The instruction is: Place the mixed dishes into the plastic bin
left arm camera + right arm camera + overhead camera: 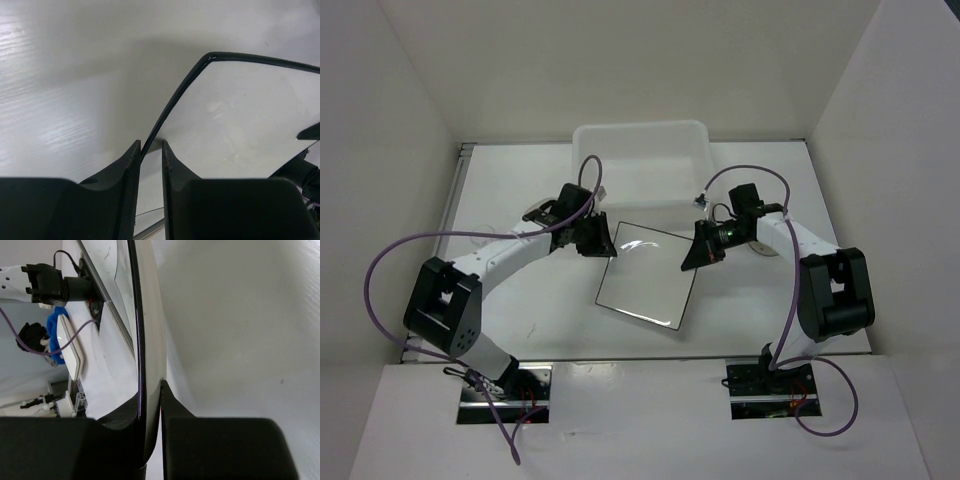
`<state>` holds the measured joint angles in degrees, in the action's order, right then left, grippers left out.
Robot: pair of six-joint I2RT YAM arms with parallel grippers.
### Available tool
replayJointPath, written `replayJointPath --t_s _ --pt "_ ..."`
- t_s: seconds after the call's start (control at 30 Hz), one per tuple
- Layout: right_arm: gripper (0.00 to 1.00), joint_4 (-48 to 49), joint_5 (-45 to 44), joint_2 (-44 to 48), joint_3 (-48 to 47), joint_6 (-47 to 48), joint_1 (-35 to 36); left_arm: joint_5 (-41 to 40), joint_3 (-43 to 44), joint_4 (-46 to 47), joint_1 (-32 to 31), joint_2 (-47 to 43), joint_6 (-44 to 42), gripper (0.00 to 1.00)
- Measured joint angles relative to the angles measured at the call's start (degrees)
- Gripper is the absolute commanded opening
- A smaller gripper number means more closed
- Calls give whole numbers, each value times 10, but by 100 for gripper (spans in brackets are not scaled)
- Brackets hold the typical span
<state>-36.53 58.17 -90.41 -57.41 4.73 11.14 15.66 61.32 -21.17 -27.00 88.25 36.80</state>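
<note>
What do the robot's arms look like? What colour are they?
The left arm and right arm are white tubes with chunky black joints. A thin purple cable loops beside each. Their fingers are black tapering wedges with finely ribbed inner faces.

Large flat square white plate with thin dark edge [648, 275] spans both jaw pairs, an edge inside each. Translucent white rectangular plastic bin [640, 160] sits just beyond them, upright.
</note>
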Motion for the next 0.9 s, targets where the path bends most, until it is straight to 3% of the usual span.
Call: replayJointPath --t_s 0.23,0.37,0.9 --pt "10 0 0 0 9 -22 -1 -25 25 9 -10 28 9 0" --pt "0 0 0 0 9 -29 -1 -37 33 28 -10 34 12 0" --pt "0 -19 53 0 9 -27 -13 -40 49 63 -11 16 14 8"
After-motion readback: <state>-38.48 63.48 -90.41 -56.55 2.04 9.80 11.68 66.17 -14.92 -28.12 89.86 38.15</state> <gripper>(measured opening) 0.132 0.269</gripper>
